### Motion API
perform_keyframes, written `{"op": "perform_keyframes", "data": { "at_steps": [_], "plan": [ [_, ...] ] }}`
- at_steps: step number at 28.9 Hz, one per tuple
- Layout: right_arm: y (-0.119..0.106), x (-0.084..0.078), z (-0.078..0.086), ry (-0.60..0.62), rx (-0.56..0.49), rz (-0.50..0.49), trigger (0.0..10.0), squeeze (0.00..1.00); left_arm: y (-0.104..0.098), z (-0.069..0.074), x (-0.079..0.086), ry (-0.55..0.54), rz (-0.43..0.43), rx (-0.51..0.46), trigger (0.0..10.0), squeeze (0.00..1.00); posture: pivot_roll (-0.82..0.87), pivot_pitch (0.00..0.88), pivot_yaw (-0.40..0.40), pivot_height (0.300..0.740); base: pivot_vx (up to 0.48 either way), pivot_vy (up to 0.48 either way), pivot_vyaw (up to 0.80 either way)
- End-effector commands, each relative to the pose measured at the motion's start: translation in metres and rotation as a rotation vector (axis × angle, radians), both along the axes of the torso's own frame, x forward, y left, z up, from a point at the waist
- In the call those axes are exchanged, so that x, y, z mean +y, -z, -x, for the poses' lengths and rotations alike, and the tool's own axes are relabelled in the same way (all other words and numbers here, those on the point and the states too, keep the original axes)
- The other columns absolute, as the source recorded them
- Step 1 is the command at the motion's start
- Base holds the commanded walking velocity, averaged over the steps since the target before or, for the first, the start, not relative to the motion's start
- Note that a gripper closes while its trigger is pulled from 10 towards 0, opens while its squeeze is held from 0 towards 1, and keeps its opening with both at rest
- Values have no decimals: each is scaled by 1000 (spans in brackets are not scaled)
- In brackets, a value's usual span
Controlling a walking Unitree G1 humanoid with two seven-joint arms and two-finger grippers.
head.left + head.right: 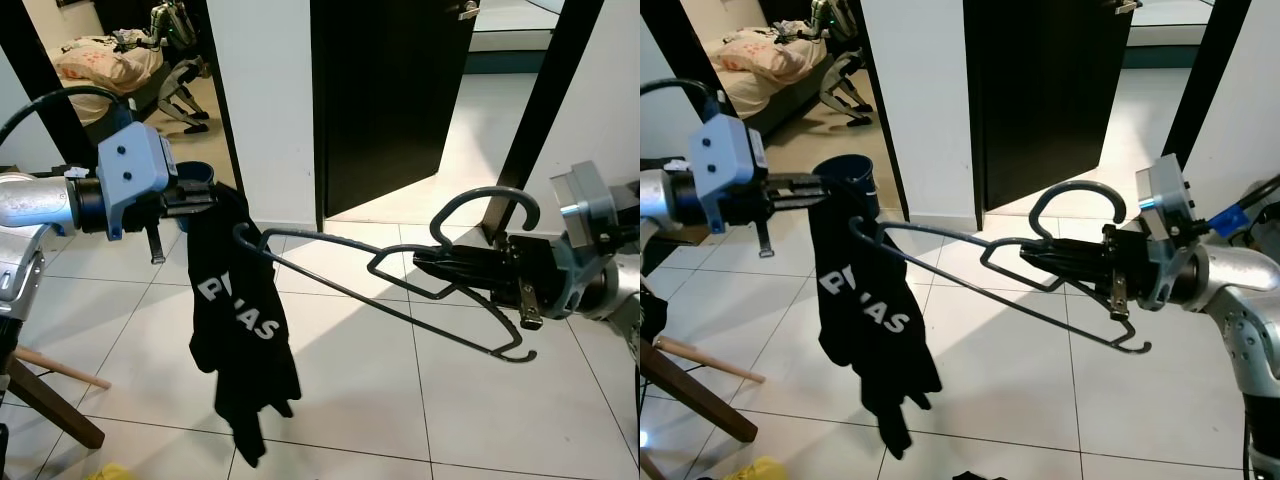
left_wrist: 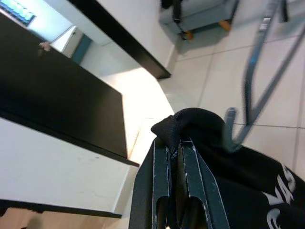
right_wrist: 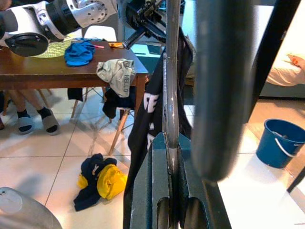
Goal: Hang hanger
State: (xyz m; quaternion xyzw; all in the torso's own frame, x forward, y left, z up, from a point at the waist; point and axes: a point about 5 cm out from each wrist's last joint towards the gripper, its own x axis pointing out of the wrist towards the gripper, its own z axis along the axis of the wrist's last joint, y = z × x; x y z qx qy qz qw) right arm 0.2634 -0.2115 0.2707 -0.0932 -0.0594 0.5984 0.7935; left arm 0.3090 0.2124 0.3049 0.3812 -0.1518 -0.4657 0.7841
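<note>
1. Right hand point(image 1: 455, 268) of mine is clamped on the hanger point(image 1: 400, 285), fingers pinched together around the wire just under its hook, on the right of the scene above the floor point(image 1: 420, 400).
2. Left hand point(image 1: 200, 195), on the left, grips the top edge of a black garment point(image 1: 240, 320); the fingers point(image 2: 188, 181) are closed tight on a bunched fold of the cloth.
3. Hanger: thin dark metal wire, glossy, with a thick curved hook at my right hand and a long triangular frame reaching left; its far tip touches the garment near my left hand.
4. Garment: soft, matte black fabric with white letters printed across it, hanging limp in folds below my left hand.
5. Floor: smooth pale tiles with dark grout lines.
6. From the right wrist, a brown wooden tabletop point(image 3: 52, 67) carries blue and grey crumpled cloths, and a blue bucket point(image 3: 281, 143) stands on the floor.
</note>
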Motion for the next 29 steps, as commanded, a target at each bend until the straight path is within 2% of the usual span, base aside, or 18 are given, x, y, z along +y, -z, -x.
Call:
{"op": "perform_keyframes", "data": {
  "at_steps": [1, 9, 13, 18, 29],
  "plan": [
    [-6, -3, 0, 4, -28, -2, 10000, 0, -2, 4, 5, 4, -29, 11, 10000, 0, -54, 0, 63, 740, 0, 0, 0],
    [-12, -4, -2, 14, -54, -7, 10000, 0, -4, 5, 7, 33, -39, 32, 10000, 0, -54, 0, 63, 740, 0, 0, 0],
    [-18, -10, -9, 86, -109, -2, 10000, 0, -6, 7, 7, 63, -68, 43, 10000, 0, -52, 0, 68, 740, 0, 0, 0],
    [-20, -14, -9, 92, -113, 4, 10000, 0, -9, 8, 8, 68, -84, 40, 10000, 0, -48, 0, 68, 740, 0, 0, 0],
    [-25, -19, -9, 75, -125, 67, 10000, 0, -26, 9, 6, 83, -120, -21, 10000, 0, -48, 0, 69, 740, 0, 0, 0]
  ]
}}
